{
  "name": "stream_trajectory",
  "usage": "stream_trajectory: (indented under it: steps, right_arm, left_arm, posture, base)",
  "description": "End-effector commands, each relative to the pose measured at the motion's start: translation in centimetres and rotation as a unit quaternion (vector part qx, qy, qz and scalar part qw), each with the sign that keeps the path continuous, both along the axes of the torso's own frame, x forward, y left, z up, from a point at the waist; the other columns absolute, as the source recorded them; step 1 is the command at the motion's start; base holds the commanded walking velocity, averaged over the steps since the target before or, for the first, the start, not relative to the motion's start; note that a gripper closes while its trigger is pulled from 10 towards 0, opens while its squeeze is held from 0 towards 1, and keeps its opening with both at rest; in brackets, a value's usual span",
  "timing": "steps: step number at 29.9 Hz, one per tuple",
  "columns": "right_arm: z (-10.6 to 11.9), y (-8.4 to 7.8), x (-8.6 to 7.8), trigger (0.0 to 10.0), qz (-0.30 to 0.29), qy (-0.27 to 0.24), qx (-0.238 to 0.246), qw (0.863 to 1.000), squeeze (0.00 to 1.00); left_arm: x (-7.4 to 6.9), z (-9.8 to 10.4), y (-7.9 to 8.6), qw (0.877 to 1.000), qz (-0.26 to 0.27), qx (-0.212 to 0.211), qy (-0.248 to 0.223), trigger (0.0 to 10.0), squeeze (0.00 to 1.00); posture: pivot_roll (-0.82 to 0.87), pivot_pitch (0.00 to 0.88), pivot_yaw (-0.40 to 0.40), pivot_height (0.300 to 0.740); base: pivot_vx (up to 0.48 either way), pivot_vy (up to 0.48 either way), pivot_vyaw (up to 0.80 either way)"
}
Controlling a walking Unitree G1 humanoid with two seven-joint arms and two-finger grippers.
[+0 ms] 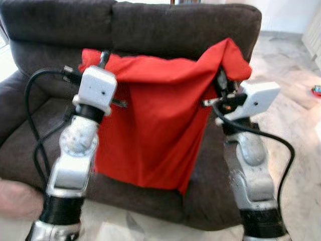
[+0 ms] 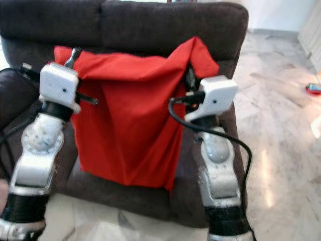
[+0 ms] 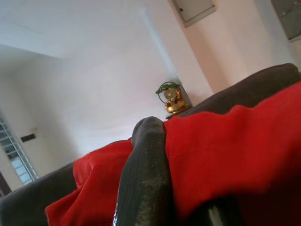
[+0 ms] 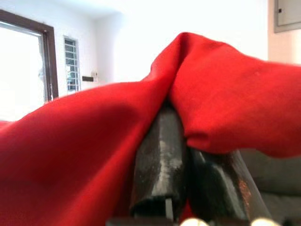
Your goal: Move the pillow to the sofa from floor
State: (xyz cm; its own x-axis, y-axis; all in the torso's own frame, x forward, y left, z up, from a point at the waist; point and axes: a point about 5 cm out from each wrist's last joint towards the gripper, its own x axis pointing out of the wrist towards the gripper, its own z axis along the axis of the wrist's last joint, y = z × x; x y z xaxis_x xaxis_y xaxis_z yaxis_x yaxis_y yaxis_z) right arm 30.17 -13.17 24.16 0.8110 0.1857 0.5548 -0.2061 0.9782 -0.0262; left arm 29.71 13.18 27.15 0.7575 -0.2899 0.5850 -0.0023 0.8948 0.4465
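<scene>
Nearest: two silver arms, one on each side of the load. The left gripper (image 1: 103,59) is pinched closed on the upper left corner of the red pillow (image 1: 150,125); the left wrist view has one black finger (image 3: 146,179) pressed flat against the red fabric. The right gripper (image 1: 219,83) is likewise clamped on the upper right corner, where the cloth bunches into a peak; the right wrist view shows its two fingers (image 4: 160,165) together with fabric folded over them.

The pillow hangs between the two grips, clear of the floor, in front of the dark sofa (image 1: 200,30) seat and partly covering the backrest. Count: one pillow, one sofa, two grippers, both engaged.

Handling, judged: the piece drapes and creases like loose cloth, sagging to a point at the bottom, so it is soft, light and without stiffness. Not fragile. Corner holds suit it; the smooth weave could slip from a narrow pinch, so a deep bite on bunched fabric is safer.

Farther right: pale marble floor (image 1: 296,120) with a small coloured object (image 1: 316,90), too small to identify.
</scene>
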Motion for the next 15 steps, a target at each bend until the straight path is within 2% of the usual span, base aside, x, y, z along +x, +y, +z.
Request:
stream_trajectory:
  steps: [1, 15]
  right_arm:
    - [2.44, 1.26, -0.86, 10.0, 0.027, -0.059, 0.004, 0.998, 0.0]
    - [2.15, 1.43, -0.7, 10.0, 0.033, -0.051, -0.002, 0.998, 0.0]
  left_arm:
    - [-0.68, 1.49, 0.21, 0.999, -0.003, -0.001, -0.038, 10.0, 0.0]
    - [-0.55, 1.07, 0.11, 1.0, -0.005, 0.002, -0.029, 10.0, 0.0]
  posture:
    - [0.06, 0.067, 0.004, 0.74]
    - [0.06, 0.067, -0.002, 0.74]
  base:
    - [0.322, 0.0, 0.0]
    - [0.32, 0.0, 0.0]
